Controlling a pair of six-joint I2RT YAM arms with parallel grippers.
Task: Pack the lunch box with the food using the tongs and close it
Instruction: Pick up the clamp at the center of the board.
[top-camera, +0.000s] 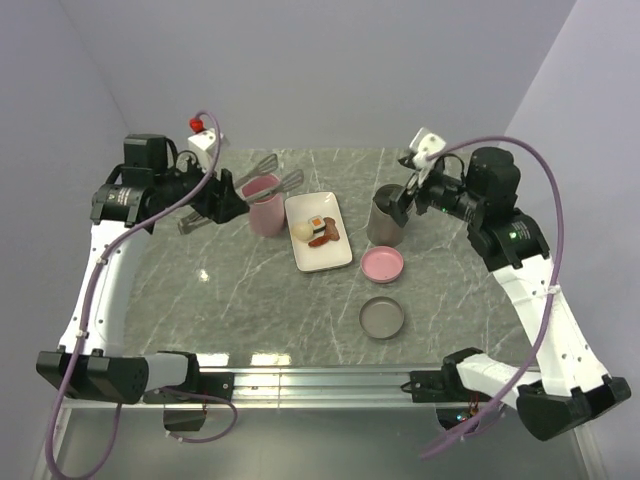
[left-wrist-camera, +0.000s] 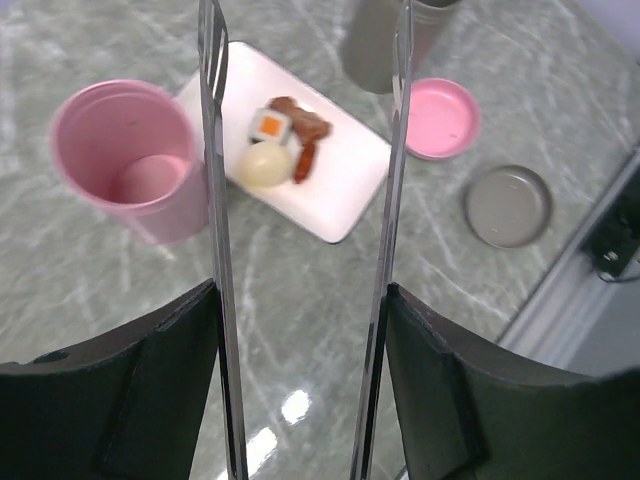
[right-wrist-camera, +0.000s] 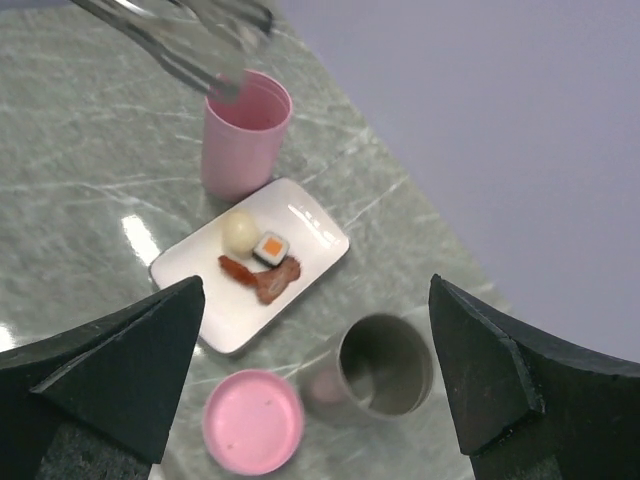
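Empty pink cup (left-wrist-camera: 130, 160) just right of left gripper (left-wrist-camera: 300, 300); empty grey cup (right-wrist-camera: 385, 365) under right gripper (right-wrist-camera: 315, 290). On white plate (left-wrist-camera: 345, 190) ahead: rice roll (left-wrist-camera: 270, 125), cream ball (left-wrist-camera: 265, 165), meat strip (left-wrist-camera: 300, 120). Left gripper half-spread, clasping tongs (left-wrist-camera: 215, 250); right gripper spread wide, holding nothing.

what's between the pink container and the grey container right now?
The white plate carrying the food: rice roll, cream ball, meat strip. The top view shows it best, with the pink container on its left and the grey container on its right.
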